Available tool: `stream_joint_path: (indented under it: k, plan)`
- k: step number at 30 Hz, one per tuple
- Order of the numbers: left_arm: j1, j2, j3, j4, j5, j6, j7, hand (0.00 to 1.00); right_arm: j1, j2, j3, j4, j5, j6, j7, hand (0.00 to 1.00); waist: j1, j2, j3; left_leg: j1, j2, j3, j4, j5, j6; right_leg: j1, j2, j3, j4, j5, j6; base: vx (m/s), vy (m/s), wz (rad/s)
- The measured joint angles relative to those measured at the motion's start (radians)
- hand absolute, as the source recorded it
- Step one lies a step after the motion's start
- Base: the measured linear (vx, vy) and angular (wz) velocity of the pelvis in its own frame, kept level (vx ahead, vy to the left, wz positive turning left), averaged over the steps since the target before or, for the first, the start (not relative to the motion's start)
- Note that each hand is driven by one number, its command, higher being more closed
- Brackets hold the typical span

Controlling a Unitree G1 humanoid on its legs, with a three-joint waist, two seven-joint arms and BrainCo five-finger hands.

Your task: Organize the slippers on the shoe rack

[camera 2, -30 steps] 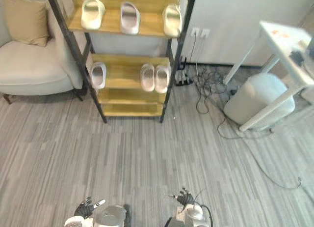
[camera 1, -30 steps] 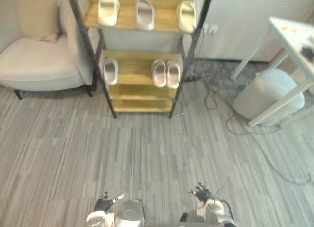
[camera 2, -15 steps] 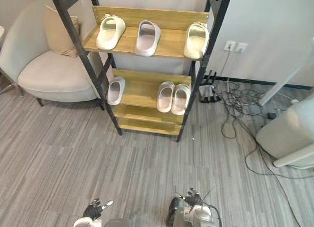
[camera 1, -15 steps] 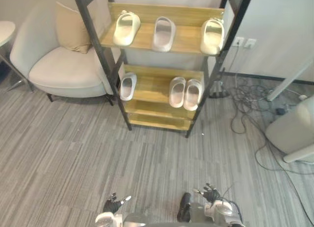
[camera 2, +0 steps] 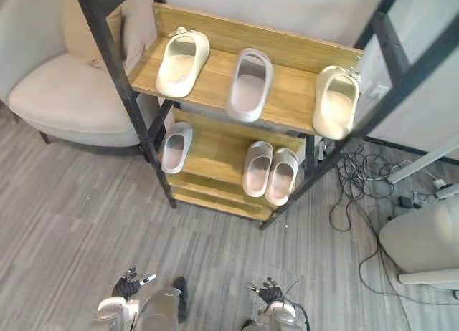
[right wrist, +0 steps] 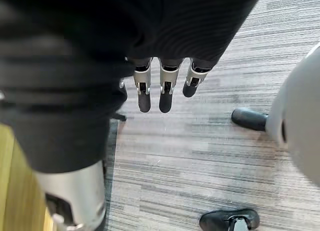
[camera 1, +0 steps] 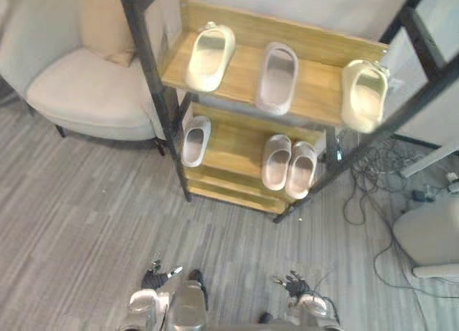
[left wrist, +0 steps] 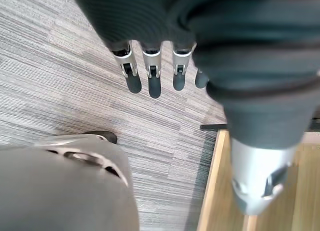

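Note:
The shoe rack (camera 1: pixel 237 141) has a black frame and wooden shelves and stands ahead of me. Its upper shelf carries a cream slipper (camera 1: pixel 210 56) at the left, a pale grey slipper (camera 1: pixel 277 77) in the middle and a cream slipper (camera 1: pixel 364 94) at the right edge. On the shelf below, one pale slipper (camera 1: pixel 194 140) lies at the left and a pair (camera 1: pixel 288 165) lies side by side at the right. My left hand (camera 1: pixel 154 277) and right hand (camera 1: pixel 295 282) hang low over the floor, well short of the rack. Both are open with straight fingers (left wrist: pixel 150 76) (right wrist: pixel 165 91) and hold nothing.
A beige armchair (camera 1: pixel 79 94) with a cushion (camera 1: pixel 107 23) stands left of the rack. Loose cables (camera 1: pixel 373 180) trail over the grey striped floor to the rack's right, beside a rounded white object (camera 1: pixel 430 238).
The camera has moved towards the rack, which now looks larger and nearer. Both hands stay low and open, holding nothing.

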Motion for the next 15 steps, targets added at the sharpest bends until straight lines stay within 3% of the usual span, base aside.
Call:
stream_joint_path:
  k: [1,2,4,5,6,8,9,10,11,12,13,14,15]
  plan:
    - [0.000,-0.003,-0.001,0.002,0.000,0.000,0.000,0.00,-0.001,0.000,-0.003,0.000,-0.001,0.000,0.000,0.00,0.000,0.004,0.000,0.013,0.000,0.002,-0.002,-0.009,0.003,-0.010,-0.008,0.005,0.040,-0.001,0.001,0.32,0.290,-0.30]
    - [0.001,-0.011,-0.007,0.006,0.000,0.000,-0.002,0.00,0.000,0.001,-0.009,0.000,-0.012,0.001,0.002,0.00,-0.001,0.016,0.000,0.067,-0.006,0.020,-0.034,-0.025,0.012,-0.085,-0.057,0.029,0.252,0.001,-0.003,0.20,0.195,-0.17]
    - [0.000,-0.010,-0.023,0.007,0.000,0.000,-0.004,0.00,0.005,0.002,-0.007,0.000,-0.016,0.002,0.005,0.00,-0.006,0.016,0.000,0.111,-0.023,0.024,-0.064,-0.034,0.025,-0.157,-0.110,0.027,0.436,0.007,-0.029,0.22,0.160,-0.04]
    - [0.003,-0.012,-0.032,0.010,0.000,0.000,-0.005,0.00,0.005,0.004,-0.008,-0.002,-0.016,0.006,0.006,0.00,-0.007,0.020,0.004,0.170,-0.036,0.025,-0.098,-0.036,0.030,-0.205,-0.135,0.018,0.586,-0.047,-0.062,0.30,0.117,0.08]
    - [0.011,-0.008,-0.042,0.011,0.000,0.000,-0.005,0.00,0.007,0.004,-0.006,0.000,-0.017,0.006,0.007,0.00,-0.016,0.025,0.005,0.220,-0.037,0.022,-0.132,-0.036,0.030,-0.219,-0.119,-0.009,0.626,-0.098,-0.064,0.21,0.051,0.08]
    - [0.015,-0.009,-0.042,0.014,0.000,0.000,-0.005,0.00,0.005,0.004,0.000,0.000,-0.017,0.006,0.011,0.00,-0.018,0.027,0.006,0.260,-0.032,0.021,-0.158,-0.036,0.029,-0.226,-0.084,-0.039,0.599,-0.139,-0.073,0.14,-0.018,0.06]
    - [0.015,-0.012,-0.042,0.015,0.000,0.000,-0.005,0.00,0.005,0.003,0.008,0.000,-0.017,0.005,0.013,0.00,-0.019,0.027,0.006,0.286,-0.025,0.018,-0.175,-0.034,0.027,-0.240,-0.036,-0.076,0.509,-0.159,-0.079,0.21,-0.090,0.13]
    - [0.014,-0.015,-0.042,0.015,0.000,-0.001,-0.006,0.00,0.006,0.003,0.011,-0.002,-0.017,0.005,0.014,0.00,-0.021,0.024,0.004,0.291,-0.024,0.014,-0.176,-0.033,0.026,-0.241,0.015,-0.101,0.356,-0.137,-0.092,0.20,-0.117,0.14]
    - [0.015,-0.014,-0.042,0.015,-0.001,-0.001,-0.006,0.00,0.009,0.003,0.012,-0.002,-0.017,0.005,0.014,0.00,-0.021,0.017,0.000,0.290,-0.030,0.011,-0.175,-0.033,0.025,-0.237,0.030,-0.102,0.296,-0.109,-0.109,0.14,-0.134,0.25]
    - [0.010,-0.016,-0.039,0.022,0.001,-0.001,-0.006,0.00,0.017,-0.005,0.011,-0.003,-0.016,0.005,0.017,0.00,-0.021,0.005,-0.008,0.294,-0.050,-0.008,-0.177,-0.038,0.016,-0.228,0.041,-0.117,0.207,-0.054,-0.158,0.15,-0.104,0.15]
    - [0.012,-0.042,-0.041,0.026,0.003,-0.001,-0.009,0.00,0.016,-0.029,0.007,-0.002,-0.017,0.004,0.016,0.00,-0.021,0.040,-0.025,0.295,-0.030,-0.014,-0.188,-0.029,-0.003,-0.210,0.067,-0.123,0.161,-0.037,-0.164,0.16,-0.101,0.14]
    - [0.013,-0.050,-0.042,0.027,0.004,-0.001,-0.009,0.00,0.017,-0.034,0.007,-0.002,-0.017,0.003,0.017,0.00,-0.023,0.048,-0.029,0.293,-0.028,-0.017,-0.191,-0.028,-0.004,-0.202,0.076,-0.127,0.137,-0.032,-0.157,0.17,-0.089,0.02]
    - [0.013,-0.080,-0.041,0.032,0.009,-0.002,-0.009,0.00,0.020,-0.047,0.006,0.000,-0.017,0.004,0.017,0.00,-0.023,0.075,-0.032,0.288,-0.015,-0.019,-0.189,-0.029,-0.005,-0.181,0.101,-0.138,0.083,-0.014,-0.157,0.17,-0.135,0.10]
